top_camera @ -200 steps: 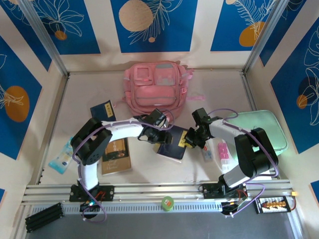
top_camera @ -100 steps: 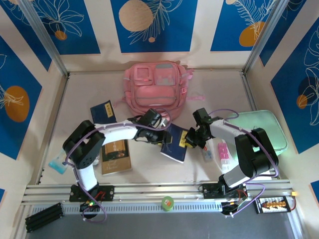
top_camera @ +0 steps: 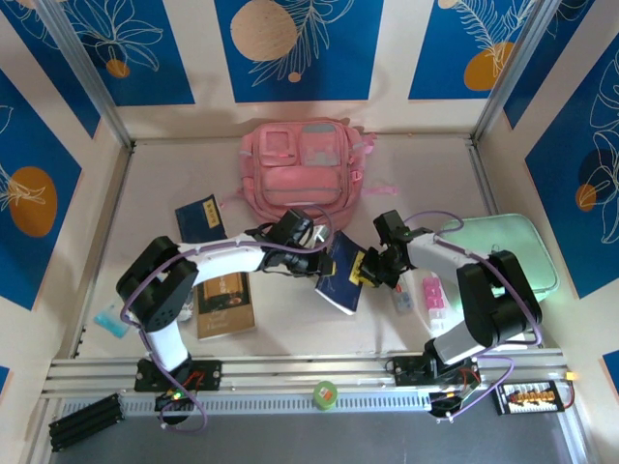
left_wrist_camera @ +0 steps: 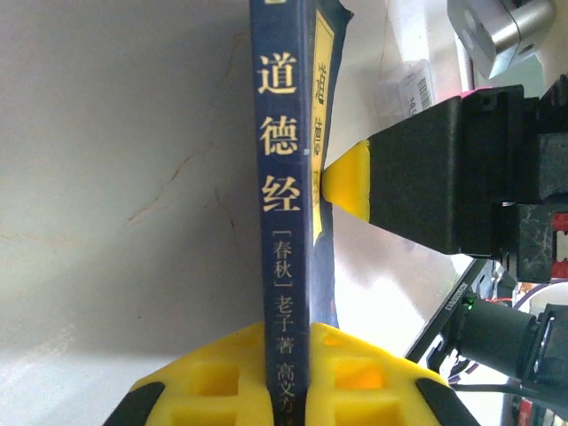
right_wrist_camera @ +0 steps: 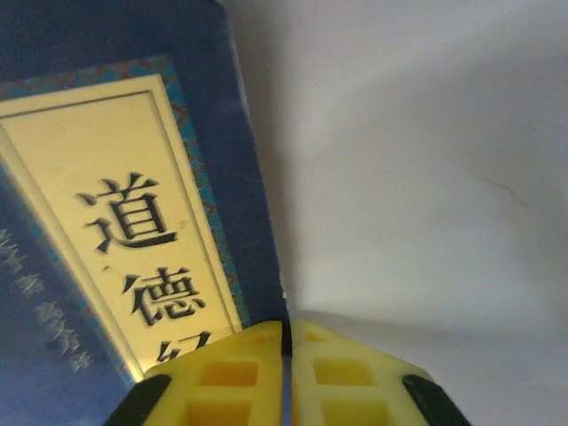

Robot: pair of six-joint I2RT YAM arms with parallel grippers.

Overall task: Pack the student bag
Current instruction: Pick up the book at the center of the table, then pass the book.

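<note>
Student bag: the pink backpack (top_camera: 302,174) lies flat at the far middle of the desk (top_camera: 426,174), its paler front pocket panel up and its straps spilling to the sides, apart from both hands.
Book: a dark-blue paperback (top_camera: 340,280) with gold Chinese lettering is tilted up on edge between the two hands, just in front of the bag. Its spine (left_wrist_camera: 284,177) faces the left wrist camera and its front cover (right_wrist_camera: 89,89) faces the right.
Left hand: the left hand (top_camera: 324,263) is clamped on the paperback, one yellow finger (left_wrist_camera: 222,373) on either side of the spine.
Right hand: the right hand (top_camera: 360,273) has its fingers (right_wrist_camera: 240,364) drawn together to a hairline slit, tips at the cover's edge. Whether they pinch the cover cannot be told.
Also on the desk: a mint-green case (top_camera: 513,251) to the right, a smaller blue book (top_camera: 198,217) and a brown book (top_camera: 225,302) to the left.
</note>
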